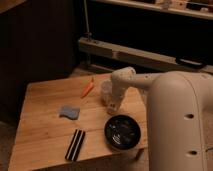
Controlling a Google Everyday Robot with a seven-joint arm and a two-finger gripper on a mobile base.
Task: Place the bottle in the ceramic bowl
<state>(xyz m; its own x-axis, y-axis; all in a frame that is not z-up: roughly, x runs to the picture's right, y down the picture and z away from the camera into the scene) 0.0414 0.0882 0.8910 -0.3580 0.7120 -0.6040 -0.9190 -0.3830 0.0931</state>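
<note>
The white arm's gripper (pixel 114 104) hangs low at the translucent white plastic cup (pixel 106 90), just behind the glossy dark round ceramic bowl (pixel 122 133) on the wooden table (pixel 45 135). Its grip cannot be told. The slim white plastic bottle cannot be picked out there.

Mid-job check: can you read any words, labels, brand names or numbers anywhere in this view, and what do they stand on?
No text can be read anywhere in this view.
The ceramic bowl, translucent cup, blue-grey pad, black striped item and orange item show no lettering.
The gripper, low over the table between cup and bowl, and the white arm show no markings.
</note>
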